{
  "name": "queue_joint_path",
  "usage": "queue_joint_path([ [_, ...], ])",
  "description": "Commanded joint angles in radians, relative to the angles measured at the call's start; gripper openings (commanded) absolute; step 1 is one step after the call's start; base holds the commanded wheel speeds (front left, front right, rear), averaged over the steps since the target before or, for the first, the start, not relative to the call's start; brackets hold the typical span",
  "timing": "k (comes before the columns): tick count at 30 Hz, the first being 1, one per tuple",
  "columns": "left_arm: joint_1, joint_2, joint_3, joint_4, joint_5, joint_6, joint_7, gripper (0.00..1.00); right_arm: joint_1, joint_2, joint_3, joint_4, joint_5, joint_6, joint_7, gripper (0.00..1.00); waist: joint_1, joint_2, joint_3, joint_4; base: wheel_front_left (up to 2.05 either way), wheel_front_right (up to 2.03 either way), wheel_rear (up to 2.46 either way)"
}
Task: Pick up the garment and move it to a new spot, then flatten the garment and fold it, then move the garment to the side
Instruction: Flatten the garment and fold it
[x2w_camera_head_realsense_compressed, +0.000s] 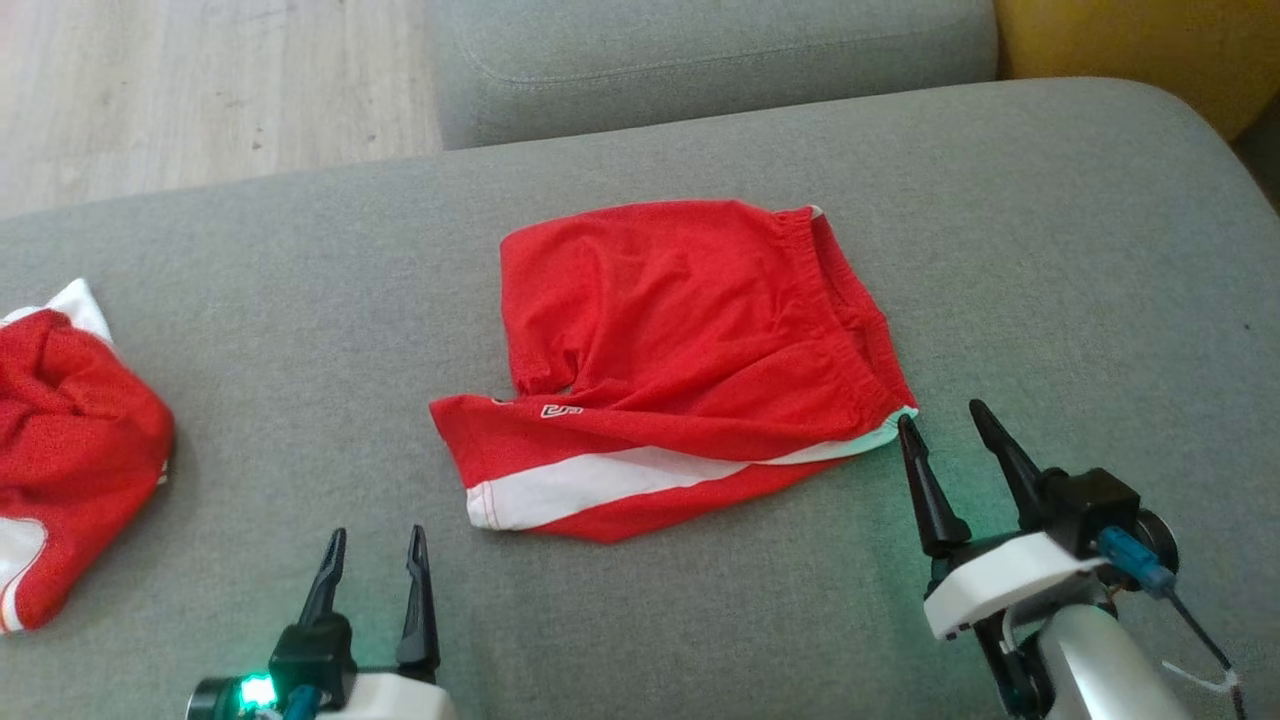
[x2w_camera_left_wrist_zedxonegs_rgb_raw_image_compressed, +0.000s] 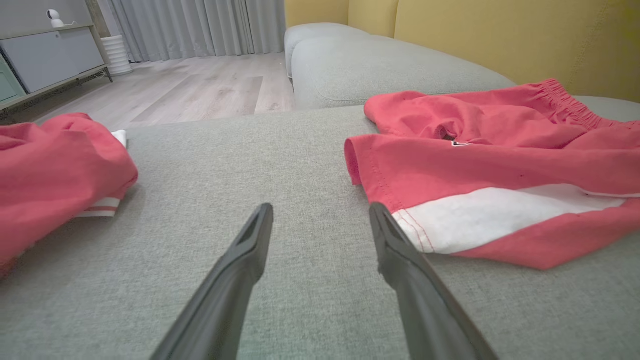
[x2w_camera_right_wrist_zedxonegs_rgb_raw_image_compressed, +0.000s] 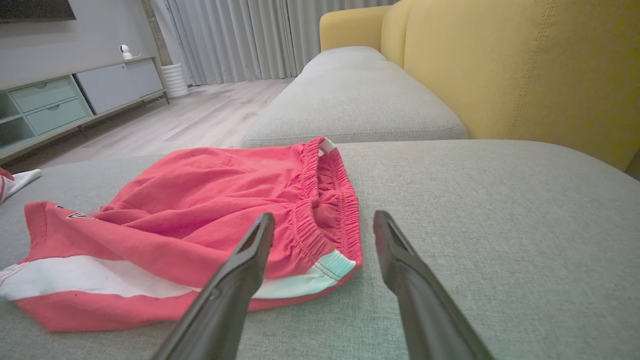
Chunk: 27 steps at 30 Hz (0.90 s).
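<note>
The garment (x2w_camera_head_realsense_compressed: 690, 360) is a pair of red shorts with a white side stripe, lying roughly flat on the grey sofa cushion (x2w_camera_head_realsense_compressed: 1050, 250), waistband toward the right. It also lies at the right of the left wrist view as the garment (x2w_camera_left_wrist_zedxonegs_rgb_raw_image_compressed: 500, 160) and at the left of the right wrist view as the garment (x2w_camera_right_wrist_zedxonegs_rgb_raw_image_compressed: 200, 220). My left gripper (x2w_camera_head_realsense_compressed: 375, 545) stands open just left of and before the leg hem, holding nothing; the left gripper (x2w_camera_left_wrist_zedxonegs_rgb_raw_image_compressed: 320, 212) has bare cushion between its fingers. My right gripper (x2w_camera_head_realsense_compressed: 940, 415) is open beside the waistband's near corner; the right gripper (x2w_camera_right_wrist_zedxonegs_rgb_raw_image_compressed: 325, 220) holds nothing.
A second red and white garment (x2w_camera_head_realsense_compressed: 70, 440) lies crumpled at the cushion's left edge. Another grey cushion (x2w_camera_head_realsense_compressed: 700, 60) lies beyond, with wooden floor (x2w_camera_head_realsense_compressed: 200, 90) at the far left. A yellow backrest (x2w_camera_right_wrist_zedxonegs_rgb_raw_image_compressed: 525, 65) rises on the right side.
</note>
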Motion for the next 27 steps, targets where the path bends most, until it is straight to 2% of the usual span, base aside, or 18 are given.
queue_joint_path([
  [1,-0.029,0.001,0.035,-0.032,0.004,-0.004,-0.005,1.00,-0.020,-0.010,0.024,-0.026,0.008,-0.001,-0.011,1.00,0.0002,0.0000,-0.003,0.005,0.00,0.00,0.00],
  [4,-0.035,-0.001,0.028,-0.029,0.002,-0.019,-0.005,1.00,-0.021,-0.013,0.030,-0.025,0.012,-0.001,-0.011,1.00,0.0002,0.0000,0.001,0.008,0.00,0.00,0.00],
  [7,-0.054,-0.003,0.006,-0.012,-0.015,-0.060,-0.005,1.00,-0.030,-0.018,0.037,-0.028,0.016,-0.001,-0.011,1.00,0.0002,0.0000,0.017,0.009,0.00,0.00,0.00],
  [10,-0.093,-0.004,-0.043,0.012,-0.067,-0.109,-0.005,1.00,-0.042,-0.026,0.044,-0.031,0.021,-0.001,-0.011,1.00,0.0002,0.0000,0.044,0.008,0.00,0.00,0.00],
  [14,-0.153,-0.004,-0.123,0.048,-0.151,-0.139,-0.005,1.00,-0.056,-0.036,0.056,-0.035,0.027,-0.001,-0.011,1.00,0.0002,0.0000,0.082,0.000,0.00,0.00,0.00],
  [16,-0.180,-0.004,-0.147,0.078,-0.189,-0.137,-0.005,1.00,-0.064,-0.040,0.060,-0.037,0.031,-0.001,-0.011,1.00,0.0002,0.0000,0.099,-0.006,0.00,0.00,0.00],
  [23,-0.241,-0.005,-0.181,0.193,-0.243,-0.080,-0.005,1.00,-0.082,-0.055,0.061,-0.043,0.038,-0.001,-0.011,1.00,0.0002,0.0000,0.133,-0.021,0.00,0.00,0.00],
  [26,-0.252,-0.005,-0.192,0.214,-0.257,-0.074,-0.005,1.00,-0.088,-0.058,0.056,-0.047,0.039,-0.001,-0.011,1.00,0.0002,0.0000,0.142,-0.023,0.00,0.00,0.00],
  [27,-0.255,-0.005,-0.198,0.218,-0.264,-0.077,-0.005,0.92,-0.089,-0.058,0.054,-0.048,0.040,-0.001,-0.011,1.00,0.0002,0.0000,0.144,-0.023,0.00,0.00,0.00],
])
